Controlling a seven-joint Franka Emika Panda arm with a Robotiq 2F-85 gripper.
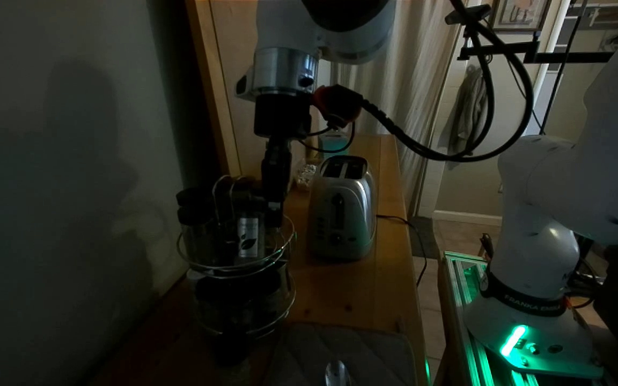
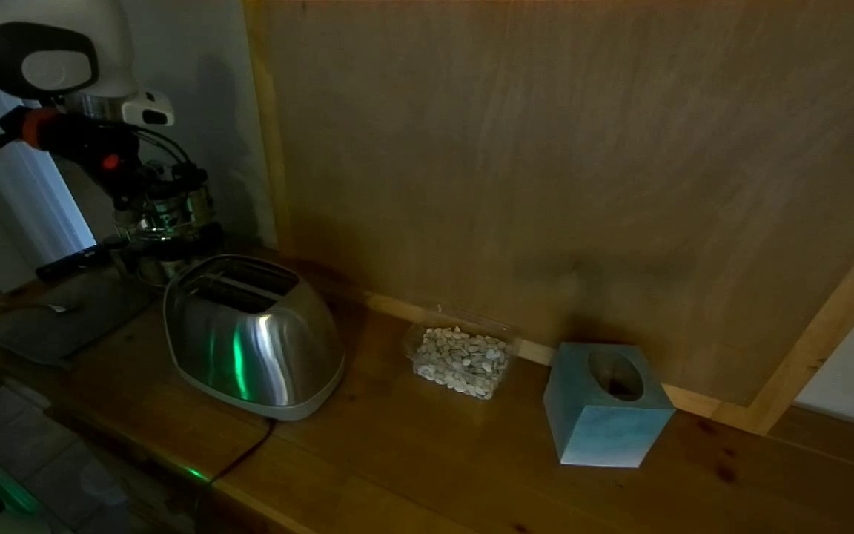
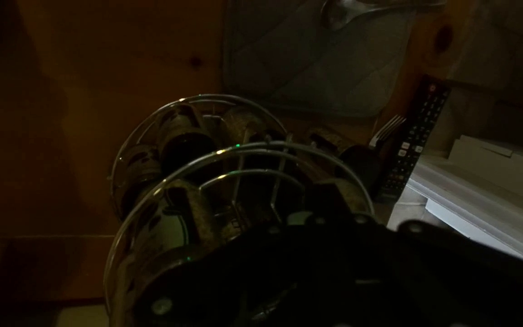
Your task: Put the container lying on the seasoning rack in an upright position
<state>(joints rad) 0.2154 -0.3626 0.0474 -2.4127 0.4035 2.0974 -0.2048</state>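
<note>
The seasoning rack (image 1: 236, 271), a round two-tier wire carousel with dark-capped jars, stands by the wall. Its upper wire ring (image 3: 239, 146) shows in the wrist view. In an exterior view my gripper (image 1: 274, 214) points down at a slight tilt with its fingertips at the rack's upper tier, beside a jar with a white leaf label (image 1: 249, 237). In the wrist view the gripper (image 3: 334, 213) is a black shape over the rack's right part. Its fingers look close together, but darkness hides whether they hold anything. A jar (image 3: 166, 222) shows inside the upper ring. I cannot tell which container is lying down.
A steel toaster (image 1: 343, 214) stands close to the rack; it also shows in an exterior view (image 2: 256, 341). A quilted mat (image 3: 311, 59), a spoon (image 3: 347, 11), a fork (image 3: 387, 129) and a remote (image 3: 418, 131) lie near the rack. A jar (image 3: 327, 138) is beside it.
</note>
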